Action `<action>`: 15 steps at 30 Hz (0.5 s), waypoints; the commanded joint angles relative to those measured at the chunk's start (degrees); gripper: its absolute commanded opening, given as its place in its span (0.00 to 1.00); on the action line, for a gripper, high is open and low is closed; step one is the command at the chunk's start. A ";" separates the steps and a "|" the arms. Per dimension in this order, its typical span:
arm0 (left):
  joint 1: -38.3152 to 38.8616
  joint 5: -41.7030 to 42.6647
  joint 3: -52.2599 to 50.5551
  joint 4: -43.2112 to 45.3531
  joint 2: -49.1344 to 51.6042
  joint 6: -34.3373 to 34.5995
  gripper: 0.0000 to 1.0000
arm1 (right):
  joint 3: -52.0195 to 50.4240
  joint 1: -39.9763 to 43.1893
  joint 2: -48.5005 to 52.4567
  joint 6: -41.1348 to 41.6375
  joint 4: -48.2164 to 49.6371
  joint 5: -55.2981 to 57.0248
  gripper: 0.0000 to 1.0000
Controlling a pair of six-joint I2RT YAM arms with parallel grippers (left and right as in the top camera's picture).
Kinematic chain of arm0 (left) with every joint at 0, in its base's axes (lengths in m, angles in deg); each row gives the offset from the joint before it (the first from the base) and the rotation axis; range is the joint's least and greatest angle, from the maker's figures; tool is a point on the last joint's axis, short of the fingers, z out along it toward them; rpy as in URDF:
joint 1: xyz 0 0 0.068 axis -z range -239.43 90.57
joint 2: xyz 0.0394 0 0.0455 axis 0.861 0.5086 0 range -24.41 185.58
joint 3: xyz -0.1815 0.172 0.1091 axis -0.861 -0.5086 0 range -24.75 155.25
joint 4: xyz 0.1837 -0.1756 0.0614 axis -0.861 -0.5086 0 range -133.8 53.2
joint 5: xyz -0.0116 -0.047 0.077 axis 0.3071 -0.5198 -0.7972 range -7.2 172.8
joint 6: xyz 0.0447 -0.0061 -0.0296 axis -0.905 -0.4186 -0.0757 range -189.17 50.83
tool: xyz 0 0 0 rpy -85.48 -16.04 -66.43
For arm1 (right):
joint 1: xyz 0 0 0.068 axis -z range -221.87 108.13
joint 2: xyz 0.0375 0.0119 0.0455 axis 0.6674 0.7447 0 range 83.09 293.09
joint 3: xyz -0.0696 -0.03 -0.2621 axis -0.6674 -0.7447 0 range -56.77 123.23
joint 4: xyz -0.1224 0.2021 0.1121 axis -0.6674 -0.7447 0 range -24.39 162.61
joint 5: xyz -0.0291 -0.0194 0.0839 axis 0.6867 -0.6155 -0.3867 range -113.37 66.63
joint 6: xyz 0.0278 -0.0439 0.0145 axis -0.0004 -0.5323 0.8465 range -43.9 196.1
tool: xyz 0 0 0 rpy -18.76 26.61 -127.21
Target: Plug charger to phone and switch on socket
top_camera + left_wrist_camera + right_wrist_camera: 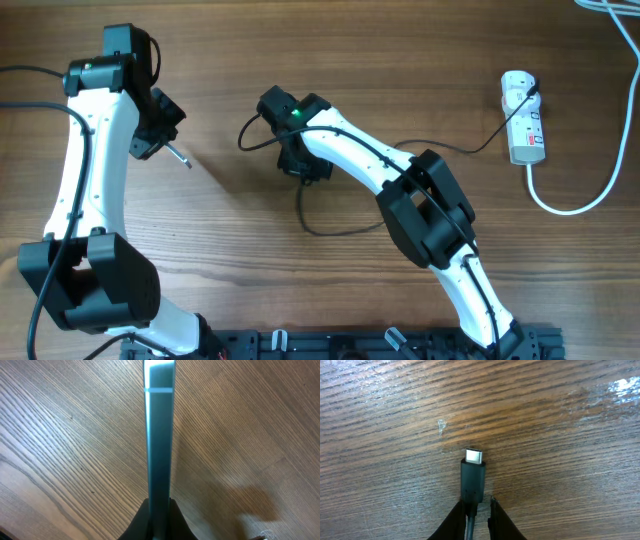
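My left gripper is shut on the phone, which shows edge-on as a thin cyan strip sticking out over the wood. In the overhead view the left gripper is at the far left and the phone's end pokes out towards the right. My right gripper is closing on the charger's black connector, whose metal tip points away from the jaws, just above the table. In the overhead view the right gripper is near the middle, with the thin black cable looping below it. The white socket lies at the far right.
A thick white cord curves from the socket round to the table's right edge. The black cable runs from the socket leftwards under the right arm. A black rail runs along the front edge.
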 commanded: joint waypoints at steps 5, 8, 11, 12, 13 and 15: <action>-0.22 -1.18 -0.20 0.04 -0.04 0.96 0.04 | -2.56 -0.13 3.41 0.22 0.00 0.63 0.13; -0.22 -1.16 -0.20 0.04 -0.04 0.96 0.04 | -2.56 -0.13 3.41 0.22 0.00 0.63 0.10; -0.22 -1.14 -0.20 0.04 -0.04 0.96 0.04 | -2.56 -0.13 3.41 -0.46 -0.02 0.66 0.05; -0.22 -0.96 -0.20 0.04 -0.04 0.96 0.04 | -2.56 -0.13 3.41 -1.14 -0.02 0.96 0.05; -0.22 -0.70 -0.20 0.04 -0.04 0.96 0.04 | -2.56 -0.13 3.41 -1.11 -0.24 1.88 0.05; -0.20 -0.46 -0.20 0.04 -0.04 0.96 0.04 | -2.54 -0.13 3.39 -1.57 -0.72 2.99 0.04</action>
